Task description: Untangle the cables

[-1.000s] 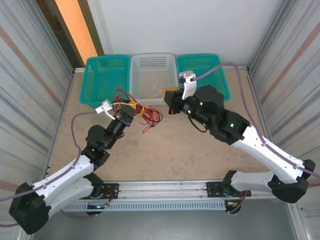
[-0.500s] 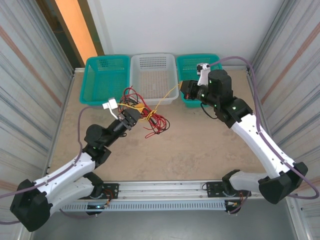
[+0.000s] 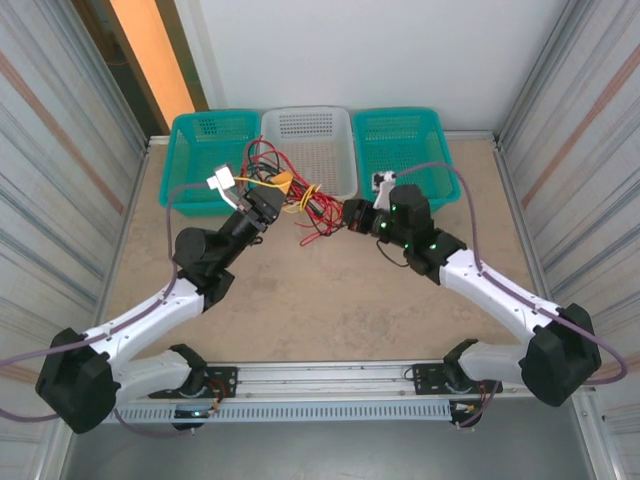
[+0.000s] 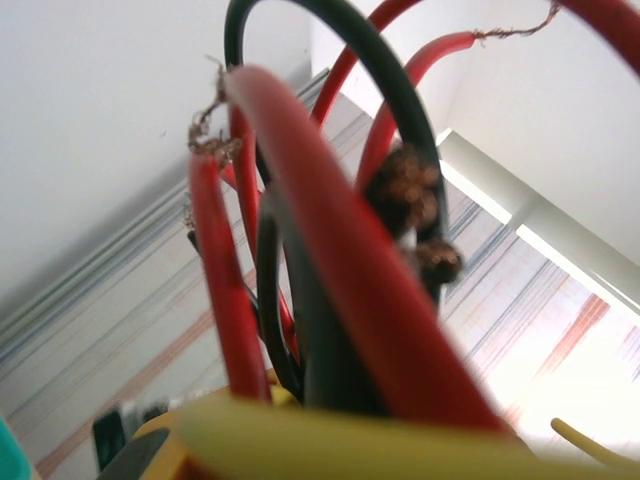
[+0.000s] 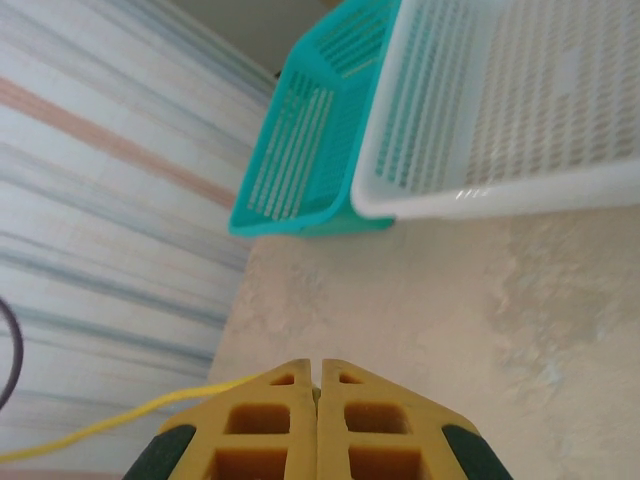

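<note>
Cables (image 3: 300, 198): red, yellow and black tangle held above the counter (image 3: 330, 300), just in front of the white basket (image 3: 310, 140) between the teal baskets (image 3: 210, 150). Left end effector (image 3: 272, 203) clamped on the tangle, strands rising close past its wrist camera. Right end effector (image 3: 346, 213) closed at the tangle's right edge, a yellow strand (image 5: 120, 420) running up to its tip; cannot tell whether it is pinched.

No text, label, brand, number or sign could be read on anything in these views.
</note>
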### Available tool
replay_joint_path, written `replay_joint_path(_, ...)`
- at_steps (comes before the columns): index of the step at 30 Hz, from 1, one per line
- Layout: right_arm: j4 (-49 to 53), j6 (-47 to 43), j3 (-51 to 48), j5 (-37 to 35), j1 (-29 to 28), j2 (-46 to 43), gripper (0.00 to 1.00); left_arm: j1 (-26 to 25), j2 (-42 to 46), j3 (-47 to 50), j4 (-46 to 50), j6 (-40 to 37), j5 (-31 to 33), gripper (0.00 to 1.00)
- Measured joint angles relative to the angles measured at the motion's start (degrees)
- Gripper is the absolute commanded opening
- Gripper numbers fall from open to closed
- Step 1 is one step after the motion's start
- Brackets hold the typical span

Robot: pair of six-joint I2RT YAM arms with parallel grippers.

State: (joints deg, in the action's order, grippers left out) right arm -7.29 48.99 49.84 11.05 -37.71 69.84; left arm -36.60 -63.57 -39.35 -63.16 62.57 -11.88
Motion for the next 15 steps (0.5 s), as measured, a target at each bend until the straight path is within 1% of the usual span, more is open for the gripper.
replay_joint_path(7,-5.11,1.51,-5.84,-9.22,-14.64,-3.63,0.0,0.55,-1.03,-2.99,-0.17,-5.55,7.19,0.0)
replay_joint_path(11,-5.25,1.11,-5.99,-14.21,-23.3,-4.59,0.0,0.55,-2.82,-3.98,-0.15,-8.85,10.29,0.0)
replay_joint_path(15,-2.84,-1.99,-5.33,-19.54,-30.47,-7.04,0.0,0.63,-4.04,-3.98,0.87,-11.85,11.82,0.0)
